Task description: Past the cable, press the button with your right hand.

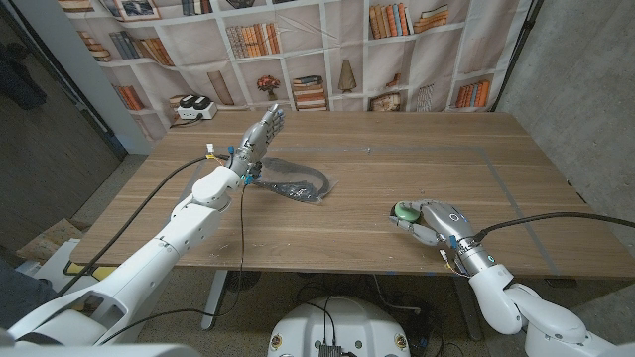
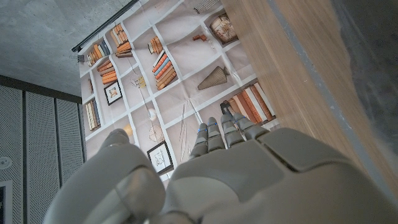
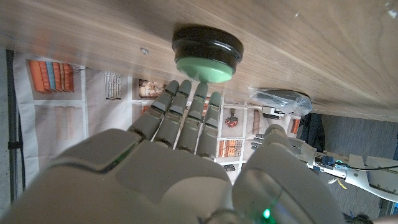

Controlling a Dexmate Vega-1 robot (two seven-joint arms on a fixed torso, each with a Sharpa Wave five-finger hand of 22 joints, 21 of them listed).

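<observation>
Table: a wooden table (image 1: 397, 169) with a printed bookshelf backdrop (image 1: 327, 50) behind its far edge.
Button: a green dome on a black base (image 1: 404, 211), sitting near the table's front edge, toward the right corner. In the right wrist view the same button (image 3: 207, 51) lies just past the fingertips.
Cable: a coil bagged in clear plastic (image 1: 293, 180), left of the table's middle, well apart from the button.
Right hand: the right hand (image 1: 434, 224) sits just beside the button with its fingers extended together toward it, holding nothing. In the right wrist view the fingertips (image 3: 199, 90) reach the green dome's edge; whether they touch it yet I cannot tell.
Left hand: the left hand (image 1: 256, 141) is raised above the table near the cable bag, fingers straight and slightly spread, holding nothing.
Step in hand: my reading is the final approach to the press.
Doing it well: bring the fingertips over the dome's centre instead of its rim, then push straight down so the base does not skid toward the table's edge. A short, firm press should do, and the left arm should hold clear of the cable.
</observation>
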